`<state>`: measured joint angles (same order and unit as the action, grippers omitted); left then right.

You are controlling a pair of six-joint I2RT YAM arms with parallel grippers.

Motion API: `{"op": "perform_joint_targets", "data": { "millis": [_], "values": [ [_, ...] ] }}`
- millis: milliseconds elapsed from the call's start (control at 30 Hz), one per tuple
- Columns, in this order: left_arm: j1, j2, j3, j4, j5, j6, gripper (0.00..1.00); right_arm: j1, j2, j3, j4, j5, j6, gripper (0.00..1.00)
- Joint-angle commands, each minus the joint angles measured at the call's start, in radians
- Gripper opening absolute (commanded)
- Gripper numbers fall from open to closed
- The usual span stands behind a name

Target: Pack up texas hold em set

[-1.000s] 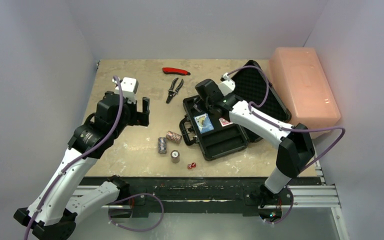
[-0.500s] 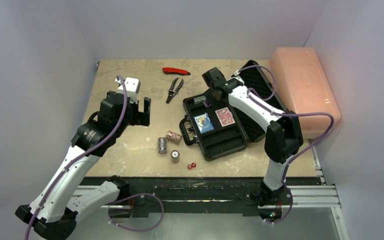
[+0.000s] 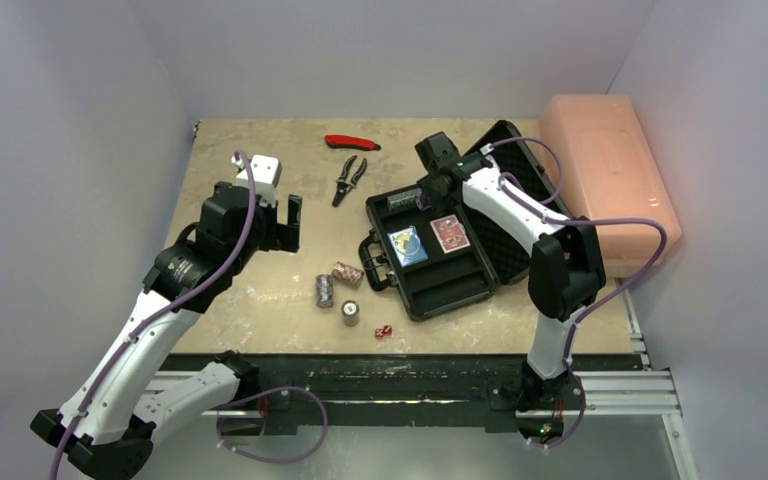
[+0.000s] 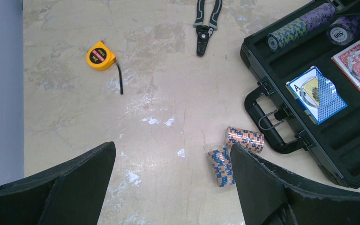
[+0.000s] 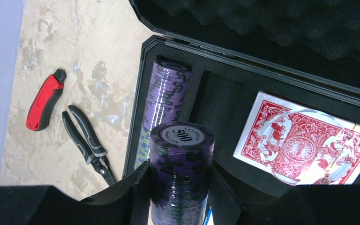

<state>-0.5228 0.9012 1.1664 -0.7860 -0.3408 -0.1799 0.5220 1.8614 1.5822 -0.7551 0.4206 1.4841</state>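
Observation:
The black briefcase (image 3: 450,282) lies open, lid (image 3: 520,185) propped back. In it lie a blue card deck (image 3: 407,245), a red card deck (image 3: 449,233) and a row of purple chips (image 5: 166,93) in the far slot. My right gripper (image 3: 428,193) is shut on a purple chip stack (image 5: 182,168), held above the empty slot beside that row. My left gripper (image 4: 171,147) is open and empty, high over the table. Orange-blue chip stacks (image 4: 221,165) (image 4: 244,139) lie on their sides by the handle; a third (image 3: 350,313) stands nearer. Tiny red dice (image 3: 383,330) lie near the front edge.
Black pliers (image 3: 348,180) and a red-handled tool (image 3: 350,142) lie at the back left of the case. A yellow tape measure (image 4: 101,55) lies under the left arm. A large pink box (image 3: 610,180) stands at the right.
My right gripper has shifted right and toward the far end of the case, uncovering the red deck. The left arm has barely moved.

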Motion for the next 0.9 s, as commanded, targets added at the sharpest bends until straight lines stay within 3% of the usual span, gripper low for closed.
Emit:
{"op": "perform_joint_targets", "data": {
  "millis": [0,533,867],
  "values": [
    [0.008,0.002,0.001,0.034,-0.014,0.019,0.92,-0.009,-0.037,0.013,0.058,0.035,0.059,0.0],
    [0.006,-0.047,0.023,0.001,0.031,-0.019,0.92,-0.02,0.037,0.023,0.049,0.066,0.037,0.0],
    [0.007,-0.048,-0.048,0.029,0.006,0.009,0.91,-0.04,0.076,0.017,0.067,0.038,0.03,0.0]
  ]
}}
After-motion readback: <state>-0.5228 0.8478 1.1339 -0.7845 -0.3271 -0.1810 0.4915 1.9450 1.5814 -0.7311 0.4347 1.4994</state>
